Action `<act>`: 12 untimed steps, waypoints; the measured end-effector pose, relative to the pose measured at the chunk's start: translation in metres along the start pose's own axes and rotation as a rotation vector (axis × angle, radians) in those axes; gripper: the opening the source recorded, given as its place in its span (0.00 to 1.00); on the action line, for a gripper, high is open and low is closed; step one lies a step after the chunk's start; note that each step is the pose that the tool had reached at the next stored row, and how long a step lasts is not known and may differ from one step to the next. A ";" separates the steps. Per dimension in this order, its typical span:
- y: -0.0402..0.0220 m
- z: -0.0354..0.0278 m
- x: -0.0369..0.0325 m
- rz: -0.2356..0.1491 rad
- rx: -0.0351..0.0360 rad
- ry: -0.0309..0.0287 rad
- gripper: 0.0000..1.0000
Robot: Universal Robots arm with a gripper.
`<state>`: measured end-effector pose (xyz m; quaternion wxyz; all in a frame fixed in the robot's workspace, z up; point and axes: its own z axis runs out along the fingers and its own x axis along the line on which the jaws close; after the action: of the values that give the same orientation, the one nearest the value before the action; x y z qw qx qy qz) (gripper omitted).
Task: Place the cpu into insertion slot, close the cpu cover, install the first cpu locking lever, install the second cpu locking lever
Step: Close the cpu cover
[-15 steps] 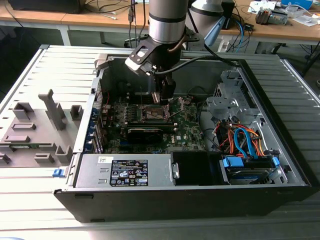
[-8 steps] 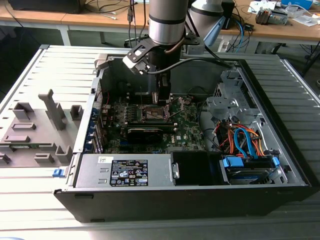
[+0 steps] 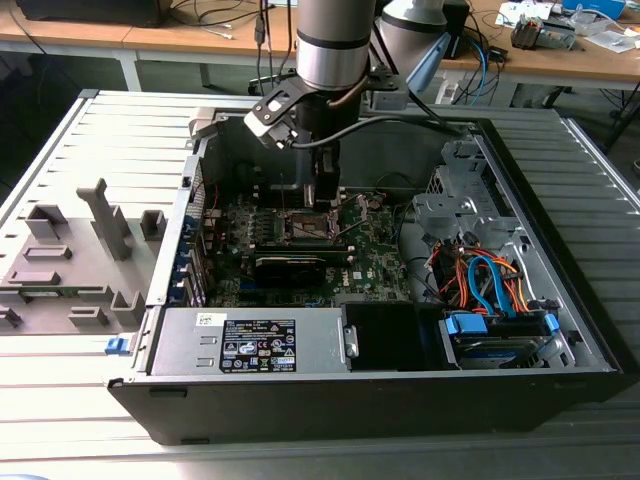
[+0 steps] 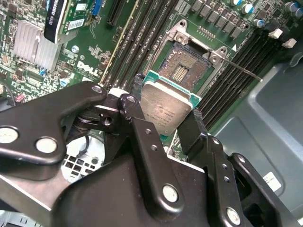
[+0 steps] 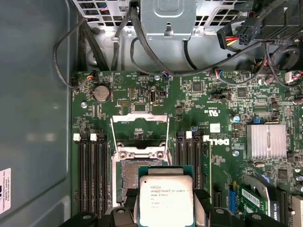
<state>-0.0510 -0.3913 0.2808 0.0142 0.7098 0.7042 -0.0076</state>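
Observation:
My gripper (image 4: 165,113) is shut on the cpu (image 4: 164,108), a flat silvery square chip with a green edge, pinched by two opposite sides between black fingers (image 4: 137,94). It hangs just above the green board, close over the insertion slot (image 4: 182,71) and partly offset from it. The slot's dark centre lies bare. In the first wrist view the cpu (image 5: 165,201) covers one corner of the insertion slot (image 5: 127,172), and the cpu cover (image 5: 139,118) stands swung open beyond it. A thin locking lever (image 4: 241,68) sticks out beside the socket. In the exterior view the gripper (image 3: 318,198) reaches down into the open computer case.
Black memory slots (image 5: 90,165) flank the socket on both sides. A finned heatsink (image 5: 266,141) sits further along the board. Coloured cables (image 3: 480,280) and a drive cage fill the exterior view's right, a power supply (image 3: 250,340) lies in front, and a grey fixture (image 3: 70,260) is outside the case.

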 end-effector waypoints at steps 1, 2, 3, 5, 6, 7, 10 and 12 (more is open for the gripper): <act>-0.0005 0.0021 0.0026 0.000 0.0000 0.0002 0.55; -0.0007 0.0036 0.0034 0.000 0.0001 0.0000 0.55; -0.0009 0.0045 0.0037 0.000 0.0001 -0.0001 0.55; -0.0017 0.0074 0.0043 0.000 0.0001 -0.0001 0.55; -0.0020 0.0083 0.0046 0.000 0.0001 -0.0002 0.55; -0.0024 0.0095 0.0050 0.000 0.0001 -0.0002 0.55; -0.0029 0.0116 0.0051 0.000 0.0001 0.0000 0.55; -0.0029 0.0126 0.0052 0.000 0.0001 -0.0001 0.55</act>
<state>-0.0537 -0.3865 0.2680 0.0142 0.7098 0.7042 -0.0077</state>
